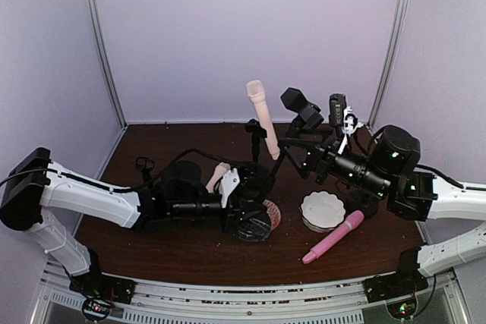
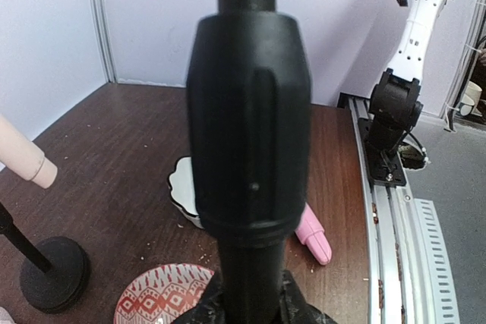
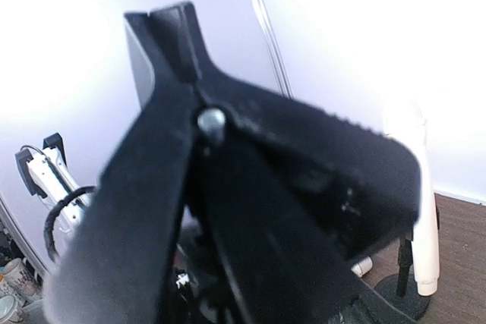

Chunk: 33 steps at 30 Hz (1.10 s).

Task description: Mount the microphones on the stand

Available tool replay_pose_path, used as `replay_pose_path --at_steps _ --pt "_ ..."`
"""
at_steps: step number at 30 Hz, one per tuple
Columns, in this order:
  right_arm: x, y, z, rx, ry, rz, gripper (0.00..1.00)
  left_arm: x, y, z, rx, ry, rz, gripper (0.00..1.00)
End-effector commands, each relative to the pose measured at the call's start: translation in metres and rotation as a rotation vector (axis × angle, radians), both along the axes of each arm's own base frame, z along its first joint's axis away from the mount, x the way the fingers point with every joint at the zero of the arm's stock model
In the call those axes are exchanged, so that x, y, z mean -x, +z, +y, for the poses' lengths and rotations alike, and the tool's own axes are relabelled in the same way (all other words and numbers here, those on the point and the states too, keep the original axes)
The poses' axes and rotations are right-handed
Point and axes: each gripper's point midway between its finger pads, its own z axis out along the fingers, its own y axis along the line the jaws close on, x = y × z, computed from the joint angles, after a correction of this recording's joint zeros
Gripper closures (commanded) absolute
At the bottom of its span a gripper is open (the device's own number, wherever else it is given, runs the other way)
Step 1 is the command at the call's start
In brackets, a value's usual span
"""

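Observation:
A pale cream microphone stands upright in a small black stand at the back. Another cream microphone pokes up beside my left arm. The pink microphone lies flat on the table at the front right. My left gripper is shut on the pole of the tall black stand, low down near its base. The stand's clip head fills the right wrist view, blurred. My right gripper is at the stand's upper arm; its jaws are hidden.
A white scalloped dish sits next to the pink microphone. A red patterned dish lies by the stand's base. Another small round stand base is at the left of the left wrist view. Walls close three sides.

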Motion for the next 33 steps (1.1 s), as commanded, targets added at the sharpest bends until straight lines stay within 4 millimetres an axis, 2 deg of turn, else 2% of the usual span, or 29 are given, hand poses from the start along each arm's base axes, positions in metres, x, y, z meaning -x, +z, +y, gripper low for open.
replay_pose_path --at_steps 1,4,10,13,17,23,27,33 --pt "0.008 -0.025 0.012 0.070 0.066 0.021 0.29 -0.012 0.056 0.008 0.145 -0.004 -0.071 1.00" --pt "0.014 -0.040 0.015 0.093 0.095 0.040 0.25 -0.018 0.067 0.009 0.179 -0.026 -0.048 1.00" --pt "0.014 -0.052 0.009 0.127 0.053 0.047 0.26 -0.027 0.086 0.010 0.260 -0.019 -0.015 1.00" --pt "0.003 -0.055 0.006 0.123 -0.018 0.049 0.29 -0.035 0.102 0.014 0.330 0.040 0.038 1.00" --pt "0.007 -0.046 0.021 0.041 0.047 0.066 0.33 -0.033 0.120 0.022 0.420 0.092 0.103 1.00" --pt "0.000 -0.042 0.034 0.055 0.048 0.072 0.36 -0.021 0.112 0.022 0.391 0.097 0.155 1.00" --pt "0.006 -0.036 0.049 0.078 0.116 0.068 0.37 -0.014 0.104 0.020 0.344 0.088 0.169 1.00" --pt "0.008 -0.026 0.056 0.049 0.145 0.070 0.37 -0.007 0.098 0.020 0.316 0.079 0.175 1.00"
